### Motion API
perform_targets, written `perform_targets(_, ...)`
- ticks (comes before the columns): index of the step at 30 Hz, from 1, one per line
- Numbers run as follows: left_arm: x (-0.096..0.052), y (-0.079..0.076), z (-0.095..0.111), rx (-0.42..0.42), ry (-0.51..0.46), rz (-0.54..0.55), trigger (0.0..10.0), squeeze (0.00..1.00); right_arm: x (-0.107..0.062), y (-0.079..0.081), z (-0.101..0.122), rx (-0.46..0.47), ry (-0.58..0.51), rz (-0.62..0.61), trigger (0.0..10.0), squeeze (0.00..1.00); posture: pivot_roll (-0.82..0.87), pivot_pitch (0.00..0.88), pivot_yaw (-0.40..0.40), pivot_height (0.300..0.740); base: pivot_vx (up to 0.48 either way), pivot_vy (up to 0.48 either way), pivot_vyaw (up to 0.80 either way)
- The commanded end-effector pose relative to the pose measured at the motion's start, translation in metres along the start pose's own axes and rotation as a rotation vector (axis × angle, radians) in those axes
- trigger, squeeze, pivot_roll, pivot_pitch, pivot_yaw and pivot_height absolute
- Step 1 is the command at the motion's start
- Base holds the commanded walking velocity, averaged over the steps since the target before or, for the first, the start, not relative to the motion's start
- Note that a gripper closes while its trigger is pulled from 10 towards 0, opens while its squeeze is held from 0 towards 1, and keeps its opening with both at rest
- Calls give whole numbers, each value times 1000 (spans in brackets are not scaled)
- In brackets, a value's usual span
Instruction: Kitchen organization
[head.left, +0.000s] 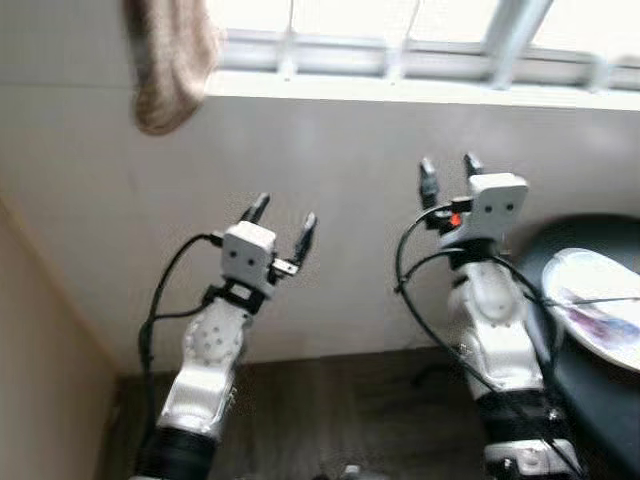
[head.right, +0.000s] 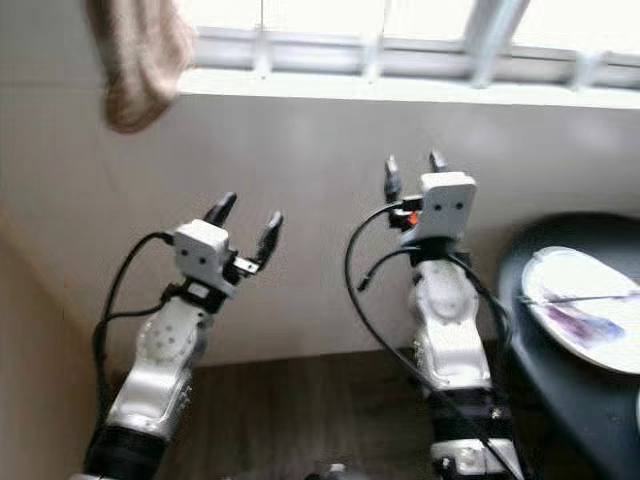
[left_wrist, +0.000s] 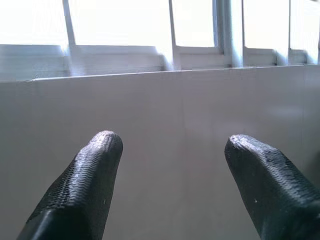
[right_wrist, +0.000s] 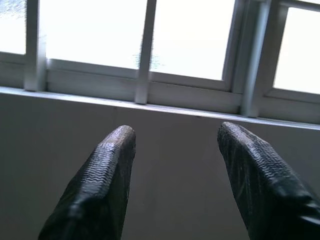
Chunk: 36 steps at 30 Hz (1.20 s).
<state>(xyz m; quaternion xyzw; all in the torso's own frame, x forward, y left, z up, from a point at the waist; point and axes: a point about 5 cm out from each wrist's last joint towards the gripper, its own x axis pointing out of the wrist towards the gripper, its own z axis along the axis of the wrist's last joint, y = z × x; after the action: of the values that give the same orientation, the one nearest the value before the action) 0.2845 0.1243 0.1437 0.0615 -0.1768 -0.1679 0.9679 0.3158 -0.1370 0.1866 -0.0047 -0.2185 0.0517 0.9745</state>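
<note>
Below the window sill (head.left: 400, 90), we hold both arms raised toward the pale wall.
Our left gripper (head.left: 282, 222) and right gripper (head.left: 448, 172) both have jaws spread, pinching nothing. Right of the sill's span, a white plate (head.left: 595, 305) rests on a dark round desk (head.left: 590, 390); a beige towel (head.left: 170, 60) hangs at its left end.

Wall (head.left: 340, 260) blocks ahead; round table (head.left: 590, 390) crowds right; floor (head.left: 340, 410) open.
</note>
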Motion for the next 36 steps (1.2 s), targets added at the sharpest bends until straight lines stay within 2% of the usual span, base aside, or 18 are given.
perform_targets(1,3,-7,2,-7,-9,-23,10000,0,1,-7,2,-18,-4,-18,10000,0,-13,0,-63,740,0,0,-800)
perform_targets(11,2,-8,0,2,-1,-29,10000,0,-3,-6,-5,-34,34,17,10000,0,-21,0,-57,740,0,0,-800)
perform_targets(17,2,-8,-1,12,4,-35,10000,0,-12,-5,-13,-64,98,67,10000,0,-27,0,-55,740,0,0,-800)
perform_targets(19,1,-8,-1,25,6,-42,10000,0,-16,-7,-17,-77,123,72,10000,0,-28,0,-55,740,0,0,-800)
perform_targets(25,-4,-6,-4,38,21,-41,10000,0,-42,-7,-36,-129,269,135,10000,0,-31,0,-55,740,0,0,-796)
perform_targets(29,-6,-5,-5,44,28,-39,10000,0,-58,-6,-45,-127,348,158,10000,0,-32,0,-53,740,0,0,-781)
perform_targets(34,-7,-5,-5,48,32,-38,10000,0,-62,-9,-45,-142,356,155,10000,0,-35,0,-50,740,0,0,-781)
perform_targets(36,-8,-4,-5,51,34,-37,10000,0,-63,-10,-44,-184,367,160,10000,0,-36,0,-48,740,0,0,-378)
